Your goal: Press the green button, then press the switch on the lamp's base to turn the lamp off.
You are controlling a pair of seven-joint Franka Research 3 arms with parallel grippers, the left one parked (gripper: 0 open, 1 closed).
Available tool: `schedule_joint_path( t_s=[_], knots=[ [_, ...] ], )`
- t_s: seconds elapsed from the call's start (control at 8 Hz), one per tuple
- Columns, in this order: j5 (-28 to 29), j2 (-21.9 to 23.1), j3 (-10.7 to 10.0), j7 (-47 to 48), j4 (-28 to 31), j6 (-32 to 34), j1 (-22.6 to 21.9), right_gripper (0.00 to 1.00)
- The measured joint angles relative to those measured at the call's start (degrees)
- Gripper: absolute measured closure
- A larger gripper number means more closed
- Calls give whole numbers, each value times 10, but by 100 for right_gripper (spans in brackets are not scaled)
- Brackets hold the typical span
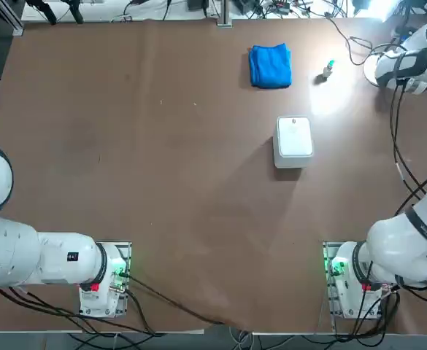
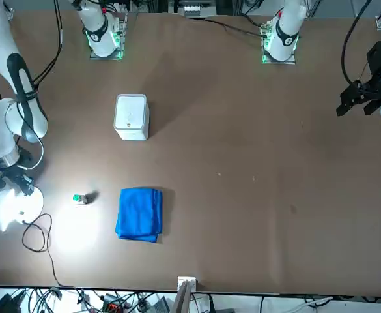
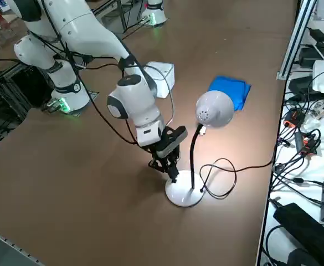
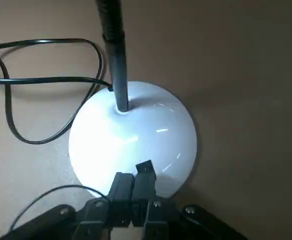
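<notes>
My right claw (image 4: 139,182) hangs low over the near edge of the lamp's base (image 4: 133,137), its two fingers pressed together with nothing between them — tips down at the white disc's rim. Whether they touch the disc I cannot tell. I cannot make out the switch itself; my fingertips cover that part of the disc.

From my right side, the claw (image 3: 171,169) points down at the base (image 3: 184,195), just beside the thin black neck (image 3: 193,158) that curves up to the lamp's round white head (image 3: 214,109). The lamp is lit: a bright patch falls on the brown worktop (image 3: 95,183) under the head. The black cord (image 3: 228,177) loops away from the base toward the worktop's edge.

The green button (image 1: 328,68) sits near the far edge of the worktop, in the lamp's glow, just beside the folded blue cloth (image 1: 270,65) and apart from it. In the front view the button (image 2: 79,198) lies between the lamp's glare and the cloth (image 2: 139,213).

A white rounded square box (image 1: 294,141) stands nearer to me than the cloth — well apart from both the button and the lamp.
</notes>
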State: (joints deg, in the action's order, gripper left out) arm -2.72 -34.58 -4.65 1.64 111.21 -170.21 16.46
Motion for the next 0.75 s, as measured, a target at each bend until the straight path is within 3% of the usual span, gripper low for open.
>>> schedule_joint_path(
  t_s=[0.75],
  knots=[
    [0,-2,4,1,-1,0,7,99]
  ],
)
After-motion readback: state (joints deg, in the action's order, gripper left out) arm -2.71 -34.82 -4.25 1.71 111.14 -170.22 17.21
